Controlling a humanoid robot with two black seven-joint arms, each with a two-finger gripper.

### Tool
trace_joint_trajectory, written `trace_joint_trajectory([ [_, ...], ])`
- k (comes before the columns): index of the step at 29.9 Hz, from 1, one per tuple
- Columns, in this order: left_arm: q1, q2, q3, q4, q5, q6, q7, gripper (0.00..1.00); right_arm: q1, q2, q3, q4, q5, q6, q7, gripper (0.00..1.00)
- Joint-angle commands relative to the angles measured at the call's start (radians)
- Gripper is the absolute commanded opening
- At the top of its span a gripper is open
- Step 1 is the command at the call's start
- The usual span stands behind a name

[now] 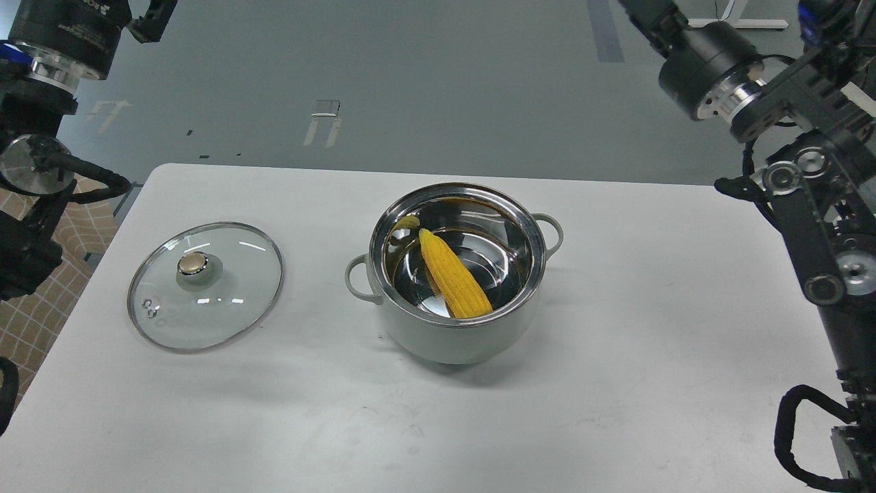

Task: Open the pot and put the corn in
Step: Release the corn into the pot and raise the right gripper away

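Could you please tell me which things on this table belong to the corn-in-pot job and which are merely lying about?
Belonging to the job:
pot, open
corn, lying inside the pot
glass lid, flat on the table left of the pot

Lying about:
nothing else on the table

A white worktop (616,383) with rounded far corners is filling the lower view, showing faint scuffs and soft shadows. Beyond it a grey floor (424,75) is carrying pale tape marks (325,123). At the left edge, tan tiled flooring (41,308) is showing. Even overhead light is glinting softly.
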Motion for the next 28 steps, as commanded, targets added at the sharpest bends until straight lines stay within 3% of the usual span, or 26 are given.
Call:
trace_joint_trajectory([
  [1,0.015,0.002,0.0,0.001,-0.001,0.0,0.003,0.98,0.006,-0.026,0.066,-0.086,0.2,-0.003,0.002,0.99],
  [14,0.027,0.0,0.0,0.027,-0.001,0.0,0.004,0.98,0.013,-0.132,0.159,-0.331,0.816,-0.05,0.009,1.0],
  [28,0.027,0.0,-0.002,0.028,-0.004,0.0,0.004,0.98,-0.013,-0.135,0.16,-0.37,0.88,-0.101,0.012,1.0],
])
